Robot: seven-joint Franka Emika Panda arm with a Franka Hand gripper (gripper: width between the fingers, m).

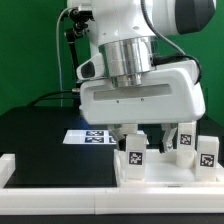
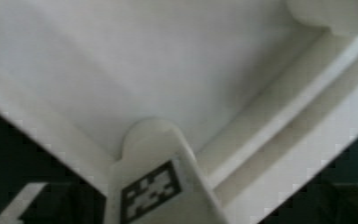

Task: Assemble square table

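1. Several white tagged pieces crowd the lower part of the exterior view, and the robot arm (image 1: 140,60) stands right over them, filling most of the picture.
2. Beneath the arm's broad white head, the gripper (image 1: 143,135) reaches down among the pieces; its dark fingers are partly hidden, but they are apart, not clamped on anything.
3. One leg (image 1: 133,152) stands upright just below the gripper, its black-and-white tag facing the camera.
4. More tagged legs stand on the exterior view's right: one (image 1: 184,139) close beside the gripper and another (image 1: 207,155) at the picture's edge.
5. All of these stand at the white square tabletop (image 1: 165,175), which sits on the black table (image 1: 40,130) toward the exterior view's right.
6. Behind, flat on the black surface, lies the marker board (image 1: 88,136), apart from the tabletop.
7. A long white rail (image 1: 60,185) runs along the near edge.
8. From the wrist view, the tabletop's pale inner face and raised rim (image 2: 265,110) fill the picture, with a tagged leg (image 2: 155,180) close in the foreground.
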